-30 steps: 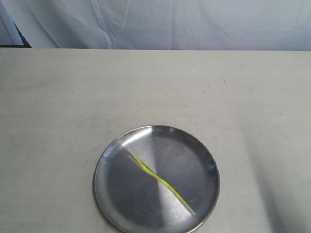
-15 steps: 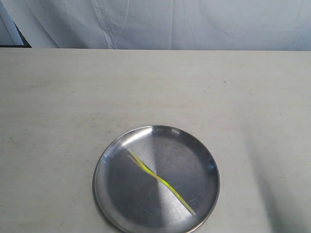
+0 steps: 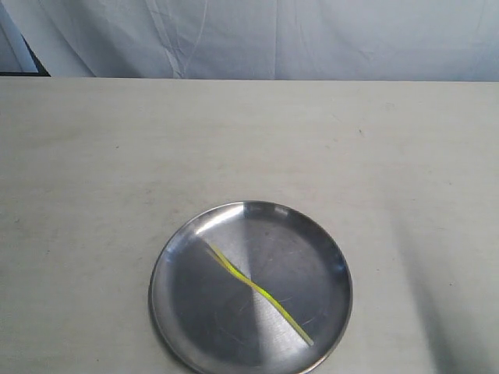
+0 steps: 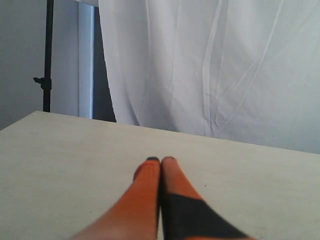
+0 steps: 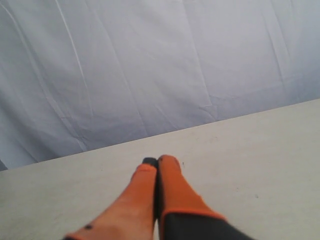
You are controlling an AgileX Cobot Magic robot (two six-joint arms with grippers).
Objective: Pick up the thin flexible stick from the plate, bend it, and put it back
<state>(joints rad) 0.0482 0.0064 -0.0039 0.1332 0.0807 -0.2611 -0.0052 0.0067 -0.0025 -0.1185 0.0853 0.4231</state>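
The round silver plate (image 3: 187, 319) sits on the pale table near the front edge of the exterior view. The thin yellow-green stick (image 3: 257, 291) lies across its middle, running diagonally with a slight kink at the centre. Neither gripper appears in the exterior view. In the left wrist view my left gripper (image 4: 160, 160) is shut, orange fingers pressed together with nothing between them, above bare table. The right wrist view shows my right gripper (image 5: 157, 160) likewise shut and empty over bare table. Plate and stick are out of both wrist views.
A white cloth backdrop (image 3: 312, 39) hangs behind the table's far edge. A black stand (image 4: 48, 55) rises beyond the table's far corner in the left wrist view. The table (image 3: 117, 156) is a wide pale surface.
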